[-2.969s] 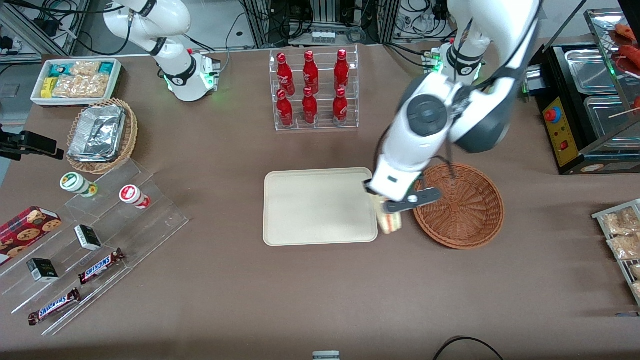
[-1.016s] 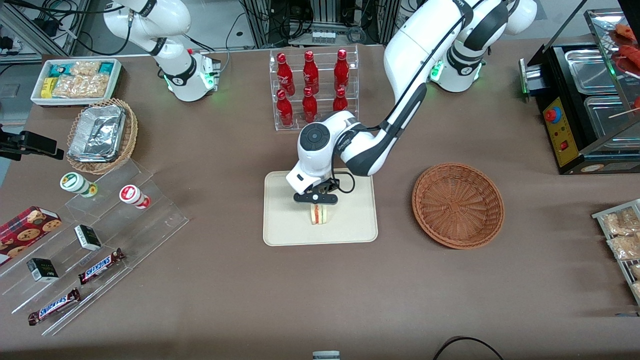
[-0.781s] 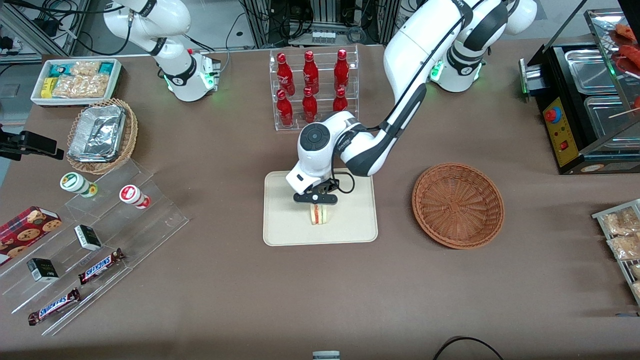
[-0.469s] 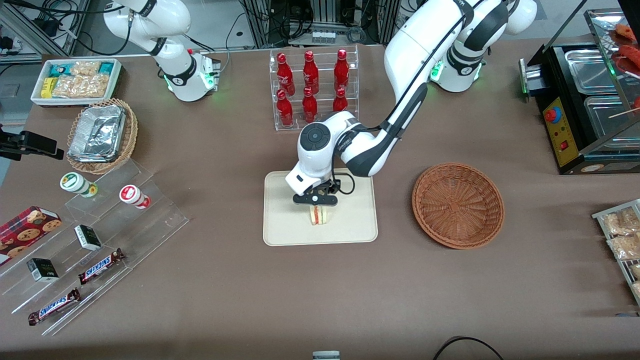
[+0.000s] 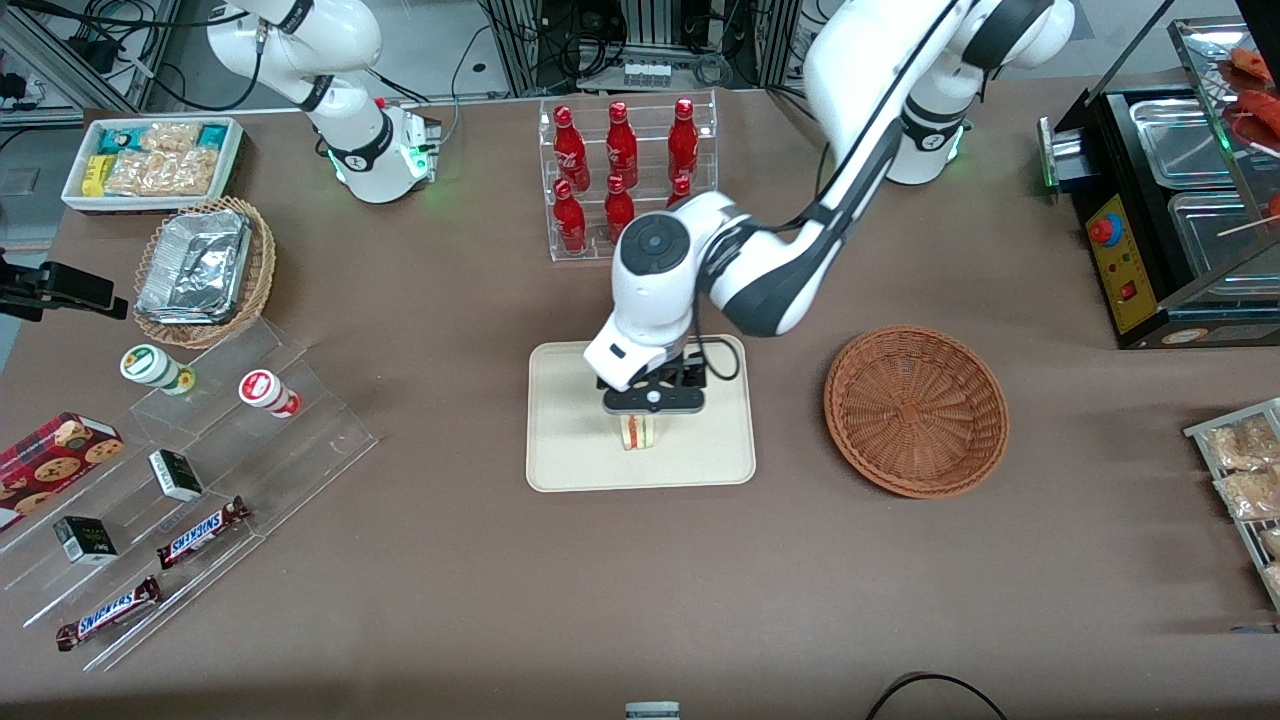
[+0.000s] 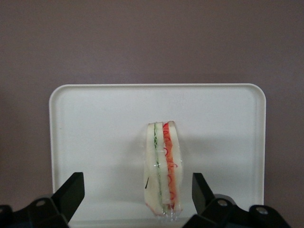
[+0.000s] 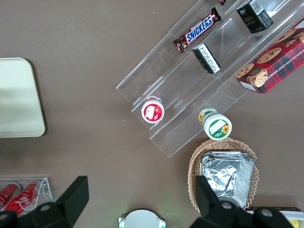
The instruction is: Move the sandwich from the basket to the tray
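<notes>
The sandwich [image 5: 637, 432] is seen standing on its edge on the cream tray [image 5: 570, 450], roughly at the tray's middle, with its red and green filling layers facing the front camera. The gripper [image 5: 654, 402] is moving away well above it with the fingers [image 6: 71, 192] spread wide on either side, and in the wrist view clear gaps are visible between the sandwich [image 6: 162, 171] and both fingers, so the wedge has been released. Compared with half a second ago, the gripper has been raised and drawn slightly toward the working arm's end, whereas earlier it was pressed low over the sandwich; three seconds ago the wedge was carried between basket and tray. The woven basket [image 5: 916, 410] is left empty beside the tray, toward the working arm's end of the worktop. The placement can therefore be judged as done (the sandwich stays upright without support, though a narrow edge makes it easy to tip). Only a clean withdrawal of the arm appears to be left.
</notes>
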